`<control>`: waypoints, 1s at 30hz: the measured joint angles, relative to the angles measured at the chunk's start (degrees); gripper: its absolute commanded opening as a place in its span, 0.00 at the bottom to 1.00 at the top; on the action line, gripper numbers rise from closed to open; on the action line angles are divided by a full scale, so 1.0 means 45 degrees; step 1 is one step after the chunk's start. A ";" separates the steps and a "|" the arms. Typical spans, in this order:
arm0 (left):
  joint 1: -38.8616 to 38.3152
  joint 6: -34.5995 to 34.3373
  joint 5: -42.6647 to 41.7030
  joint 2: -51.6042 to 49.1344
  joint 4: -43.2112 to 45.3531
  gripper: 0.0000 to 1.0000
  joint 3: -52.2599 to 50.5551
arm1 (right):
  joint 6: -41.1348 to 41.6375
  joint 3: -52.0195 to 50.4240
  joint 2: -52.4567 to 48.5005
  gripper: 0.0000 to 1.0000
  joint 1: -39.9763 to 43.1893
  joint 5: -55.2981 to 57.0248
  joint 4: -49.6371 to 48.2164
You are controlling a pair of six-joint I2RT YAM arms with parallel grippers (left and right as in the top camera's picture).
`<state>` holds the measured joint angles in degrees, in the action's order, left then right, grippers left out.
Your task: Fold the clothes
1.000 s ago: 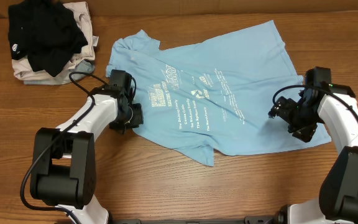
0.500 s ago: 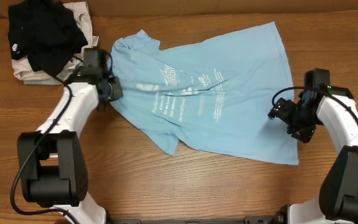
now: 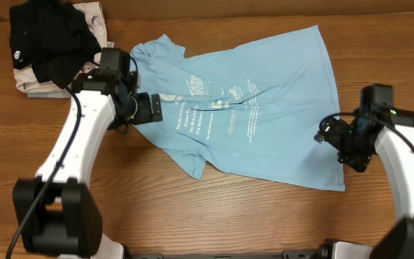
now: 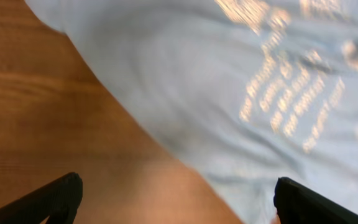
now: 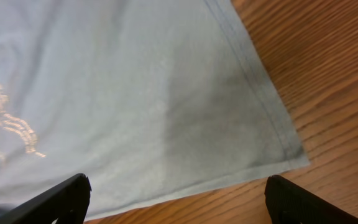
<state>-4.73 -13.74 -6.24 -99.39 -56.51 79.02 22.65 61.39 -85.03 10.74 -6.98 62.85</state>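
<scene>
The clothes, a light sky-blue T-shirt with white lettering, lie spread nearly flat across the middle of the wooden table, with a small fold at the lower left hem. My left gripper hovers over the shirt's left edge, open and holding nothing. In the left wrist view, the left gripper spans the shirt's edge and bare wood. My right gripper stands open at the shirt's right side. In the right wrist view, the right gripper stands wide over the hem near the shirt's corner.
A black garment with a small white logo lies heaped on beige clothing at the back left corner, close to my left arm. Bare wooden table runs along the front.
My left gripper dragged the shirt's left side toward the back left, creasing it across the lettering, then opened and let go. The right gripper shifted slightly right and stayed open.
</scene>
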 measured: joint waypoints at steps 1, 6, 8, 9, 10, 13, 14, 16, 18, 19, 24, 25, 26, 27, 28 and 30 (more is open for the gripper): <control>-0.0379 0.0053 0.0005 0.0403 -0.0631 1.00 0.0029 | 0.0000 0.0000 0.0534 0.94 0.0000 0.0073 0.0107; -0.2730 0.0180 0.0058 0.0695 -0.0583 0.86 -0.1185 | 0.0000 0.0000 0.1098 0.95 0.0000 0.0228 0.0024; -0.3249 0.0296 0.0083 0.0690 -0.0097 0.83 -0.1773 | 0.0000 0.0000 0.1098 0.95 0.0000 0.0253 -0.0049; -0.3551 0.0393 0.0102 0.0665 0.0209 0.82 -0.2132 | 0.0000 0.0000 0.1098 0.96 0.0000 0.0287 -0.0092; -0.3837 0.0442 0.0097 0.0656 0.0510 0.82 -0.2497 | 0.0000 0.0000 0.1098 0.96 -0.0005 0.0291 -0.0102; -0.4303 0.0491 0.0102 0.0641 0.1253 0.80 -0.3220 | -0.0005 0.0000 0.1098 0.96 0.0000 0.0316 -0.0199; -0.4381 0.0520 0.0102 0.0641 0.1491 0.80 -0.3434 | 0.0005 0.0000 0.1098 0.97 -0.0005 0.0316 -0.0243; -0.4517 0.0525 0.0102 0.0641 0.1889 0.83 -0.3895 | 0.0000 0.0000 0.1098 0.97 -0.0005 0.0316 -0.0374; -0.4566 0.0568 0.0102 0.0641 0.2244 0.83 -0.4221 | -0.0005 0.0000 0.1098 0.97 0.0000 0.0316 -0.0427; -0.4614 0.0641 0.0107 0.0646 0.2739 0.83 -0.4454 | 0.0005 0.0000 0.1098 0.97 0.0000 0.0316 -0.0495; -0.4721 0.0826 0.0107 0.0631 0.3570 0.73 -0.5178 | 0.0005 0.0000 0.1098 0.97 -0.0005 0.0316 -0.0617; -0.4736 0.0816 0.0107 0.0631 0.3599 0.71 -0.5251 | 0.0000 0.0000 0.1098 0.97 0.0000 0.0321 -0.0617; -0.4745 0.0826 0.0107 0.0631 0.3667 0.71 -0.5367 | 0.0005 0.0000 0.1098 0.97 0.0000 0.0316 -0.0631; -0.4765 0.0826 0.0117 0.0631 0.3721 0.70 -0.5440 | 0.0000 0.0000 0.1098 0.97 0.0000 0.0316 -0.0651; -0.4794 0.0850 0.0160 0.0631 0.3832 0.70 -0.5547 | 0.0005 0.0000 0.1098 0.97 0.0000 0.0321 -0.0719; -0.4891 0.0860 0.0330 0.0631 0.4017 0.67 -0.5780 | 0.0000 0.0000 0.1093 0.97 0.0000 0.0325 -0.0816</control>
<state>-26.74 -9.87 -4.75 -96.55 -38.44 53.01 22.65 61.39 -80.12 10.74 -5.52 59.18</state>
